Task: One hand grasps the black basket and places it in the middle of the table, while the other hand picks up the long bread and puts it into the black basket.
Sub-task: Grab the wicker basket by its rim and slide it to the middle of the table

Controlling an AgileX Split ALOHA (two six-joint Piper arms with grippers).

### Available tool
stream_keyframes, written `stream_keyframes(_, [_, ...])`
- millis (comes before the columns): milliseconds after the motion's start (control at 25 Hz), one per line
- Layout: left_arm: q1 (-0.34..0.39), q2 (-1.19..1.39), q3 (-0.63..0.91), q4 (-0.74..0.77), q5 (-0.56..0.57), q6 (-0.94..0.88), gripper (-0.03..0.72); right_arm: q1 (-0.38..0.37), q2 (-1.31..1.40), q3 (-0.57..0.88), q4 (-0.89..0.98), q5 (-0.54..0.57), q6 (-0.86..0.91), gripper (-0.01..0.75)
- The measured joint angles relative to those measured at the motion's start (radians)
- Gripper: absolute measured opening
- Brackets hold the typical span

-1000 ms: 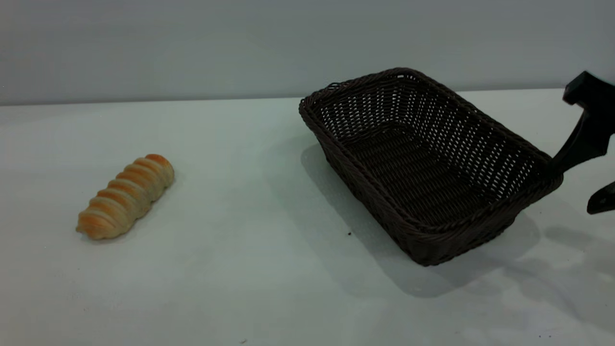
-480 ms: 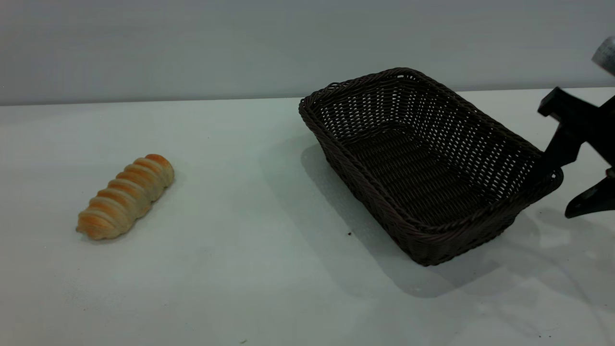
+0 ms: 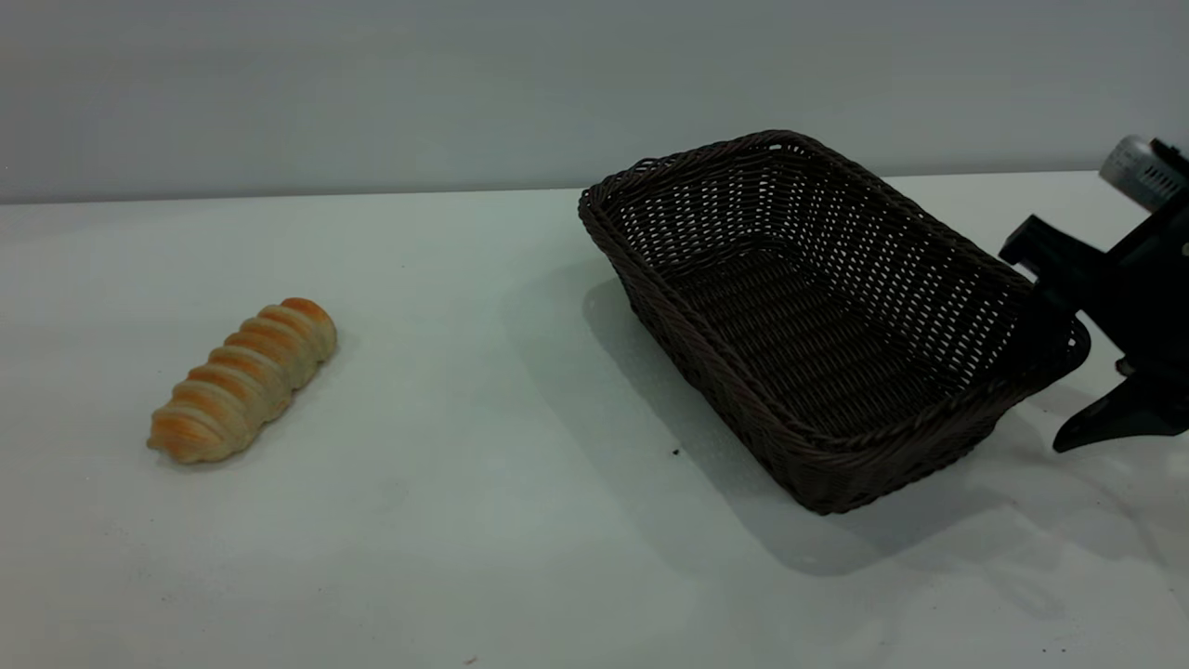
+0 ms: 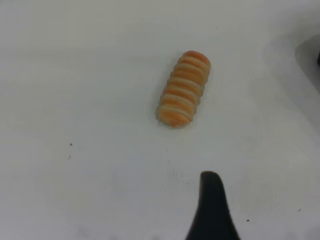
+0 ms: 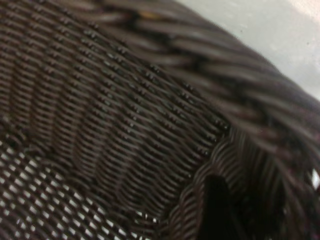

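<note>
The basket (image 3: 817,316) is a big rectangular thing of dark brown-black wicker, with sloping open-weave sides and a thick braided rim. It sits on the pale, smooth worktop (image 3: 483,520), which carries a few tiny dark specks. Well apart from the basket, out in the open, lies the bread (image 3: 243,378): a small elongated roll with spiral ridges, golden-orange stripes over cream, resting flat on its side.

The right gripper (image 3: 1068,362) is at the basket's outer short end, its black arm angled down toward the rim. Its fingers are spread, one reaching over the rim inside the basket, the other (image 3: 1110,420) low outside the wall, just above the worktop. Seen from its wrist, a dark fingertip (image 5: 216,207) stands close against the tight inner weave (image 5: 125,115).

The left gripper hovers high above the worktop, well away from the bread (image 4: 183,89); only one dark fingertip (image 4: 212,210) shows, so I cannot tell whether its fingers are parted.
</note>
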Motion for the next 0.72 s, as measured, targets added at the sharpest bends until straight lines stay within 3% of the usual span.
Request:
stream_keyframes(200, [0.0,0.0,0.0,0.0,0.0,0.0,0.584,0.0,0.048,-0.029,0.039,-0.006,0.0,0.429])
stream_keyframes(440, [0.0,0.0,0.0,0.0,0.002,0.0,0.584,0.001,0.055,-0.048,0.067,-0.011,0.008,0.168])
stream_keyframes(720, [0.0,0.0,0.0,0.0,0.003,0.0,0.584,0.0,0.032,-0.05,-0.004,0.038,-0.137,0.16])
